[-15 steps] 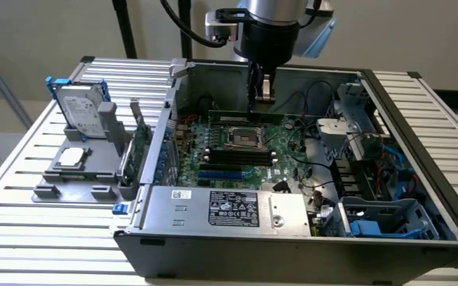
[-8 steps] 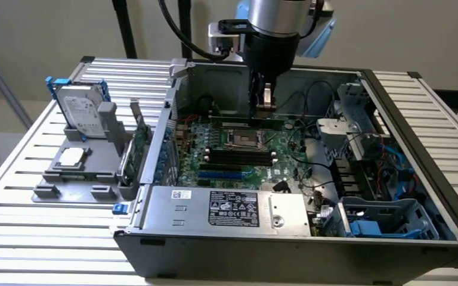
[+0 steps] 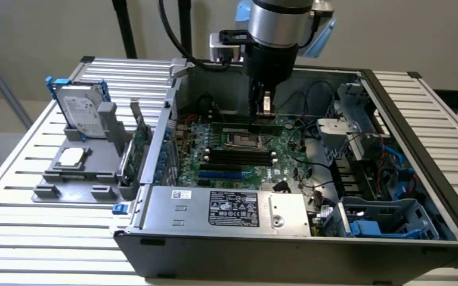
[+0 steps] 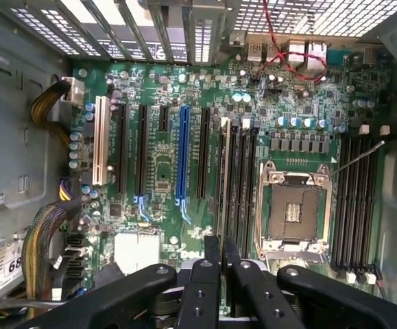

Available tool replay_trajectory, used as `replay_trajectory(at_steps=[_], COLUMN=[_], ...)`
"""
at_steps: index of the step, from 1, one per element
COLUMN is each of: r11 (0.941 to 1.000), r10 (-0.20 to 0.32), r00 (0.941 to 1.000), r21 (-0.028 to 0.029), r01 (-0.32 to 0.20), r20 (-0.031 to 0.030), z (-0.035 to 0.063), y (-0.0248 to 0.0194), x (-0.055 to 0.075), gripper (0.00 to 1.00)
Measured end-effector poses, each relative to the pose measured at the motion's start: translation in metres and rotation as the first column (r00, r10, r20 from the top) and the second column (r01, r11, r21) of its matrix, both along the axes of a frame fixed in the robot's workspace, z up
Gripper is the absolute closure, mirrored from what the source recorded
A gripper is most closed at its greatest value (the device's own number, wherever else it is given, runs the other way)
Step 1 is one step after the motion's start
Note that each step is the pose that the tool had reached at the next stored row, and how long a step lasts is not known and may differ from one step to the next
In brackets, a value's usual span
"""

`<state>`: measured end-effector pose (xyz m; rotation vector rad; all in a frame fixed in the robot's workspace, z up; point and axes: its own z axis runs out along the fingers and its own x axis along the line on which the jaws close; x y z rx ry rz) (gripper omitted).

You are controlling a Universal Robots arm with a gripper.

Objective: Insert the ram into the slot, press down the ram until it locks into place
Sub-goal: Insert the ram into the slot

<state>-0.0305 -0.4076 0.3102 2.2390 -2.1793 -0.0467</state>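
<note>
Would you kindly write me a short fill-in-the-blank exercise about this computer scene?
1. The gripper is ___ by the memory stick.
2. The computer case lies ___ on top.
3. Between black sockets stands one long ___ socket.
Missing words: shut; open; blue.

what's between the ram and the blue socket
One long black expansion slot, seen in the wrist view, with the ram and blue socket either side.

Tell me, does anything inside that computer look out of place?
A thin metal rod slants across the black slots beside the empty processor socket, rather than lying flat. The ram by the gripper looks straight.
</note>
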Motion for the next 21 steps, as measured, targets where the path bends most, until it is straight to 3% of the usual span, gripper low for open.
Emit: replay_trajectory(at_steps=[12, 21], r11=[1.0000, 1.0000], r10=[0.000, 0.000], r00=[1.0000, 1.0000], r21=[-0.0001, -0.0001], r01=[0.000, 0.000], r20=[-0.0003, -0.0050], z=[-0.0219, -0.0382], y=[0.0000, 0.0000], x=[0.001, 0.001], gripper=[0.87, 0.87])
